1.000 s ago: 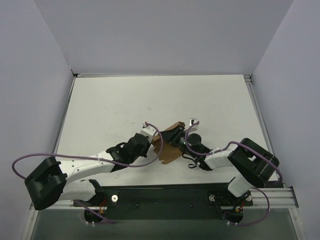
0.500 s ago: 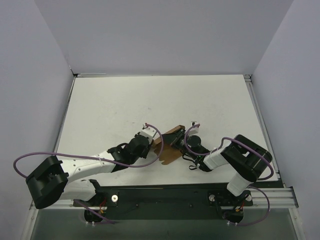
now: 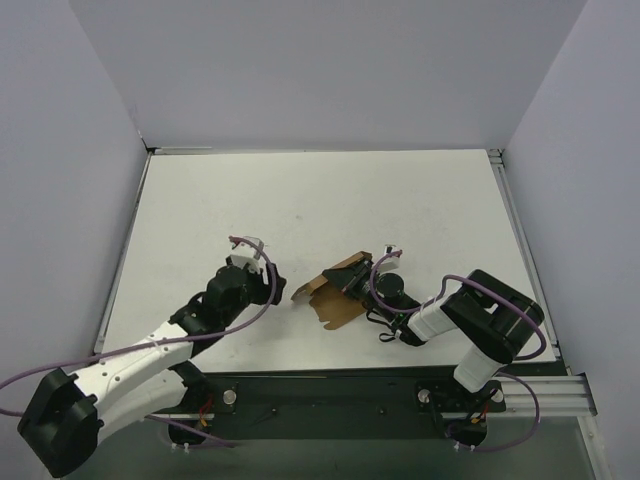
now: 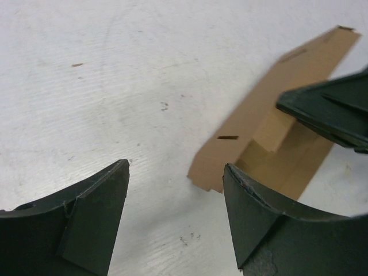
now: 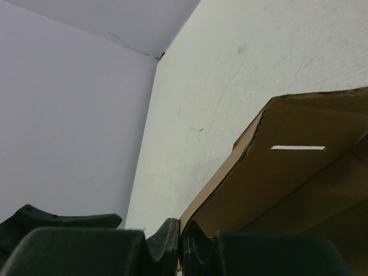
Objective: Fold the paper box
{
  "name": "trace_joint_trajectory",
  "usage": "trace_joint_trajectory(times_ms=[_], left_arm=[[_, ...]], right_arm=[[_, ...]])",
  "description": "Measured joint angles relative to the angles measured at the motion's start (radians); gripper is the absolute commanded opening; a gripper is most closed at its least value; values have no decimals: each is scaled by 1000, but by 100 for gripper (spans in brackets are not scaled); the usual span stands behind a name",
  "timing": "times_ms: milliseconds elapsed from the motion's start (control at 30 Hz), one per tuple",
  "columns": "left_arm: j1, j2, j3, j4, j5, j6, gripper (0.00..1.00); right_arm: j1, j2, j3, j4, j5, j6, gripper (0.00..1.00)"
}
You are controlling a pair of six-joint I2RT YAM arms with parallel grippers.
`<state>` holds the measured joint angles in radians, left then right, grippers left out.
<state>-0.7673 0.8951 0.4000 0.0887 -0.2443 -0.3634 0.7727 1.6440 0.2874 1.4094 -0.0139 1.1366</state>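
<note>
The paper box [image 3: 333, 303] is a brown cardboard cut-out, partly folded, lying tilted on the white table just right of centre near the front. My right gripper [image 3: 353, 284] is shut on its back edge; in the right wrist view the jaws [image 5: 181, 244] pinch the thin cardboard wall [image 5: 287, 190], which has a slot in it. My left gripper [image 3: 270, 290] stands open to the left of the box and apart from it. In the left wrist view its fingers [image 4: 95, 218] straddle bare table, with the box flap [image 4: 259, 121] just ahead on the right and the right gripper's dark fingers [image 4: 330, 109] over it.
The white table [image 3: 300, 200] is enclosed by pale walls at the left, back and right. A black rail [image 3: 330, 395] with the arm bases runs along the near edge. Purple cables loop off both arms.
My left gripper opened, let go of the box and drew back to the left. The right gripper closed on the box, which now lies lower and flatter.
</note>
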Motion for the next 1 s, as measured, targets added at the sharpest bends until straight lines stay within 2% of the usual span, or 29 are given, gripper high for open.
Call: trace_joint_trajectory(times_ms=[133, 367, 467, 767, 1000], left_arm=[[103, 59, -6, -2, 36, -57, 76], [105, 318, 36, -27, 120, -71, 73], [100, 377, 45, -21, 153, -70, 73], [78, 420, 46, 109, 264, -19, 66], [45, 473, 46, 203, 314, 45, 51]], right_arm=[[0, 1, 0, 0, 0, 0, 0], [0, 9, 0, 6, 12, 15, 0], [0, 12, 0, 9, 17, 16, 0], [-1, 29, 8, 22, 35, 23, 0], [-2, 37, 10, 31, 36, 27, 0]])
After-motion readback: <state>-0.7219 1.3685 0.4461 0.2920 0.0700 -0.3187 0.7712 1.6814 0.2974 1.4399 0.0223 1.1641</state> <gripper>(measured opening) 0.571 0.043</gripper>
